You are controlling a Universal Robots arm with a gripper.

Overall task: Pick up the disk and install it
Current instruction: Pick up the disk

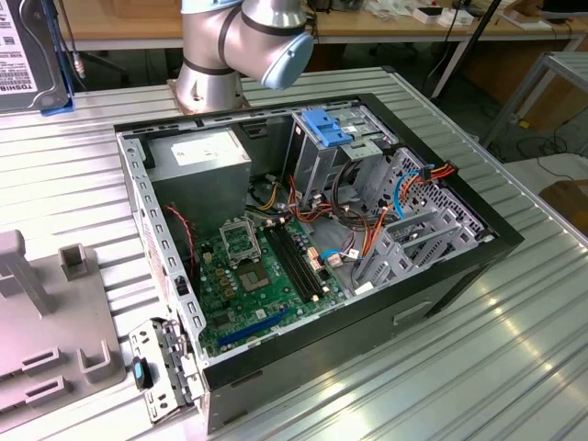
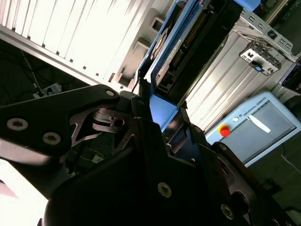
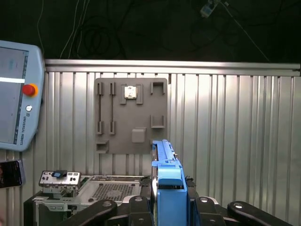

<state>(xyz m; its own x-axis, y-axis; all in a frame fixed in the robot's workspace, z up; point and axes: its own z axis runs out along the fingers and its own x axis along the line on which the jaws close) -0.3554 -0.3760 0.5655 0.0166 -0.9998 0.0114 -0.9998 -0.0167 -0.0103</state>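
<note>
The disk [image 3: 167, 172] is a dark drive in a bright blue carrier rail, seen edge-on between my gripper's [image 3: 168, 200] black fingers [image 3: 139, 203]. In the second wrist view the disk [image 2: 188, 42] juts out past the gripper [image 2: 162, 117], its dark body and blue rail showing. My gripper is shut on it. In the exterior view the disk [image 1: 32, 55] hangs high at the far left, above the ribbed metal table and away from the open computer case [image 1: 459, 276].
Inside the case an upright grey drive cage carries a blue bracket [image 1: 326, 124] beside cables and the motherboard [image 1: 253, 276]. A grey fixture plate [image 1: 37, 331] lies to the case's left. The robot base [image 1: 230, 46] stands behind the case. A teach pendant [image 3: 14, 94] lies on the table.
</note>
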